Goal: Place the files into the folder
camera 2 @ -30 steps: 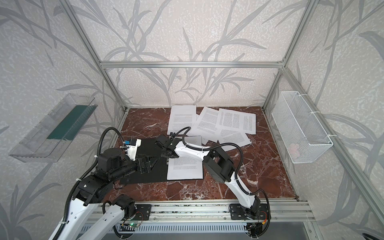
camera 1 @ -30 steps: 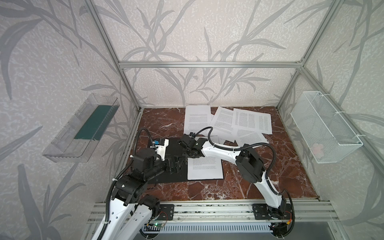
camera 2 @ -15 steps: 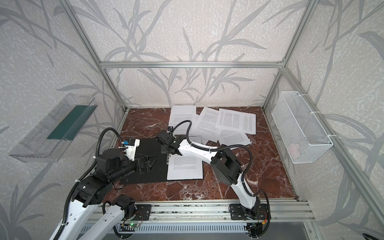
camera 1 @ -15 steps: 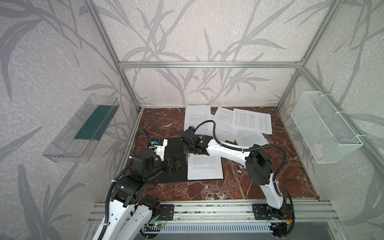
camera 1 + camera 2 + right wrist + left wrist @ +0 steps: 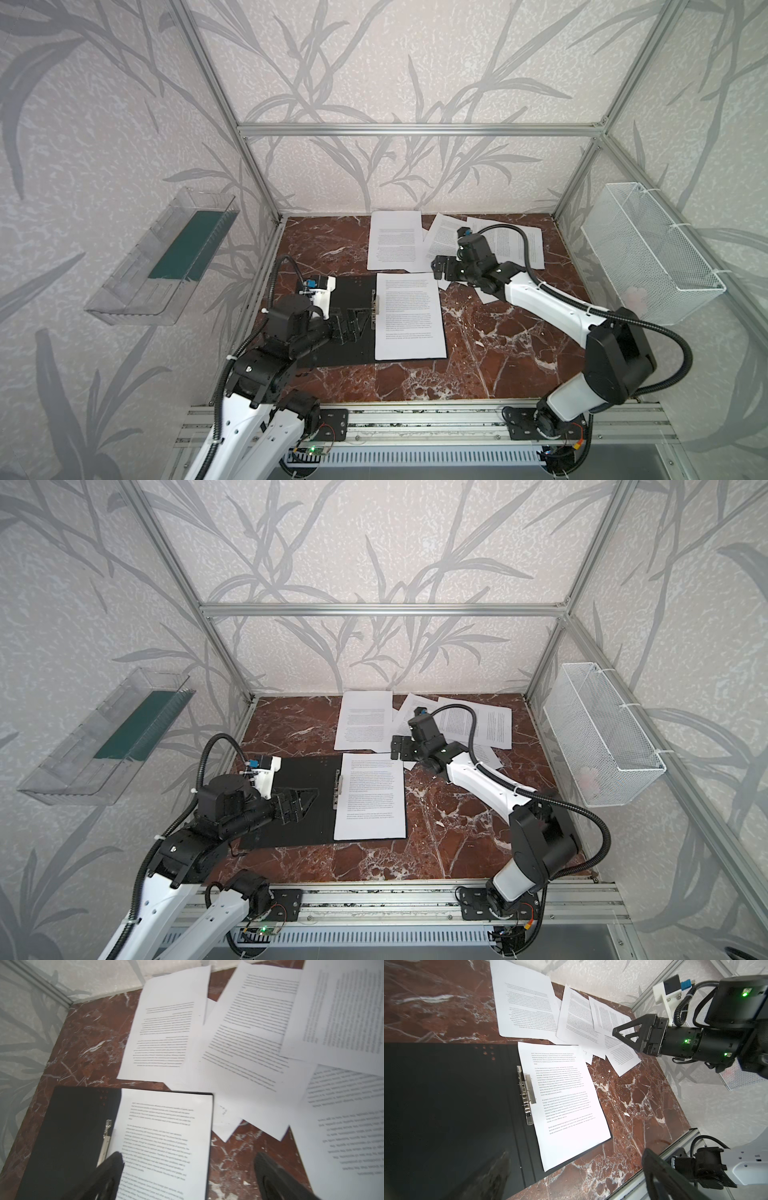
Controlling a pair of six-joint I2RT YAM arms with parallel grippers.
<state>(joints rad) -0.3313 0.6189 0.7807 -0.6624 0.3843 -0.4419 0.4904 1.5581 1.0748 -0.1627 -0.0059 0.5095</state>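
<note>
Files [image 5: 392, 239] lie mostly loose and overlapping at the far side of the bench [image 5: 498, 353] in a top view, while one sheet [image 5: 409, 316] already rests on the right leaf of the open folder [image 5: 353, 291], square to its spine. My left hand [image 5: 349, 326] sits over the black left leaf, spread open and holding nothing; whether it presses the leaf I cannot tell. My right hand [image 5: 437, 269] hangs just past the folder's far right corner, at the near edge of the loose files. From my left wrist, the clip bar [image 5: 526, 1093] runs along the sheet's inner edge; whether it clamps the paper I cannot tell. My right hand shows side-on above the pile there, carrying nothing. From my right wrist, my two fingers [image 5: 112, 1172] stand wide apart with only bench and paper below and nothing between them: released. So I judge that one sheet is filed and I am at the step of going for the next. That calls for lowering onto a single sheet of the pile, best a corner that juts free onto the bench near the folder. I should pinch that edge alone without dragging its neighbours, then lay it squarely on the sheet already in place.
</note>
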